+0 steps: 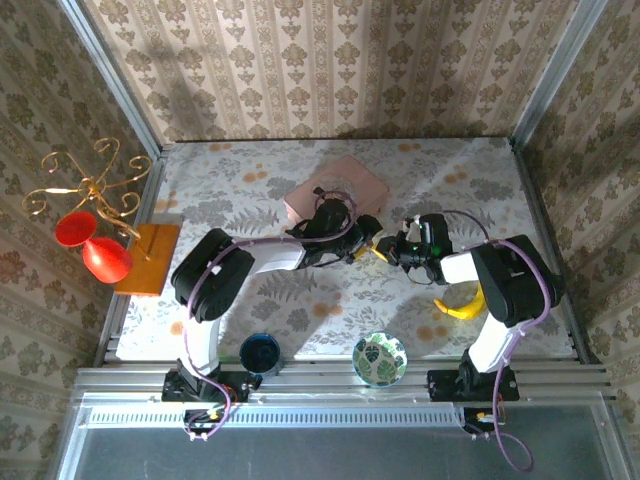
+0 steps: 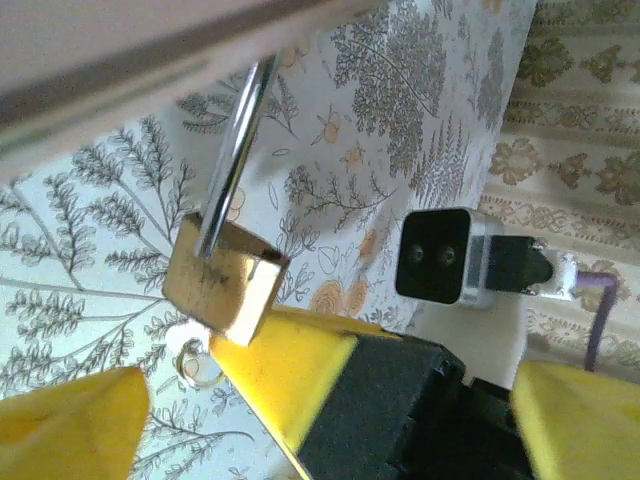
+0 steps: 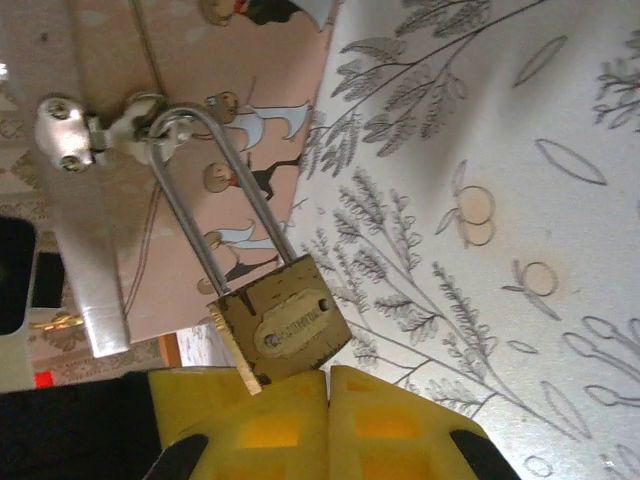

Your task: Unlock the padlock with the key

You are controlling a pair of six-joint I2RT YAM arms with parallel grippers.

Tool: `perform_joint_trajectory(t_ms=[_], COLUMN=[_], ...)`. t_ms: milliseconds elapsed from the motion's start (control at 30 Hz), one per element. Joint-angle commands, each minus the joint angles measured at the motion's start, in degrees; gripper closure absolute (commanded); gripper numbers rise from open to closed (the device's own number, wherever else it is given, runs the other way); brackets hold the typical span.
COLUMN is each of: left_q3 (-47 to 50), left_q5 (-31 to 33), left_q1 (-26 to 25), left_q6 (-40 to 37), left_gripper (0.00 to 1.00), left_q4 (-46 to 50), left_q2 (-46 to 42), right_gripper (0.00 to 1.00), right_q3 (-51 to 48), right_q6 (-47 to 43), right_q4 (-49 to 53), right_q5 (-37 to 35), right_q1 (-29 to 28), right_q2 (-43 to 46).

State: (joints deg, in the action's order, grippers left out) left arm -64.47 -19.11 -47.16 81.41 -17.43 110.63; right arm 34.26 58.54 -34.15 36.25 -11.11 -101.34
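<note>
The small brass padlock (image 3: 285,320) hangs by its thin silver shackle (image 3: 215,215) from the clasp (image 3: 110,130) of the pink box (image 1: 335,185). My right gripper (image 3: 328,385) sits right under the padlock's bottom edge with its yellow fingers pressed together. A small key ring (image 2: 195,362) pokes out beside the padlock (image 2: 225,280) where a right finger (image 2: 290,365) meets it; the key blade is hidden. My left gripper (image 2: 325,430) is open, its fingertips (image 2: 70,420) wide apart on either side of the right gripper, touching nothing.
A banana (image 1: 462,305) lies by the right arm. A blue cup (image 1: 262,352) and a green patterned bowl (image 1: 380,358) stand at the near edge. An orange board (image 1: 150,257) and a gold stand with a red vase (image 1: 85,225) are at the left.
</note>
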Motion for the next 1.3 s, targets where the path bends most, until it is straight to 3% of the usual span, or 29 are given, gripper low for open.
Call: perform_joint_trajectory(t_ms=[0, 300, 367, 467, 867, 1033, 1267], left_q3=[1.5, 1.4, 0.8, -0.3, -6.6, -11.6, -18.2], left_q5=[0.1, 2.7, 3.1, 3.9, 13.4, 16.1, 26.6], left_q1=[0.5, 1.3, 1.4, 1.8, 2.5, 3.8, 5.8], left_q6=[-1.4, -7.8, -10.1, -13.7, -31.5, -41.6, -53.1], left_gripper=[0.00, 0.00, 0.00, 0.00, 0.00, 0.00, 0.00], left_q4=[1.3, 7.0, 8.3, 10.7, 24.5, 32.6, 44.4], left_q2=[-3.1, -8.0, -9.0, -10.4, -16.6, -16.8, -14.3], right_gripper=[1.00, 1.00, 0.83, 0.70, 0.67, 0.68, 0.67], right_q3=[-0.5, 0.3, 0.0, -0.2, 3.3, 6.3, 11.3], right_q6=[2.0, 4.8, 3.3, -0.6, -17.2, -23.7, -31.4], right_q4=[-3.0, -8.3, -6.0, 0.9, 27.9, 29.5, 29.7], right_q5=[-1.5, -1.4, -2.6, -5.7, -17.7, -16.5, -14.4], right_q1=[0.7, 0.7, 0.8, 0.7, 0.6, 0.6, 0.1], right_q2=[-1.6, -5.1, -3.7, 0.3, 18.5, 17.7, 12.9])
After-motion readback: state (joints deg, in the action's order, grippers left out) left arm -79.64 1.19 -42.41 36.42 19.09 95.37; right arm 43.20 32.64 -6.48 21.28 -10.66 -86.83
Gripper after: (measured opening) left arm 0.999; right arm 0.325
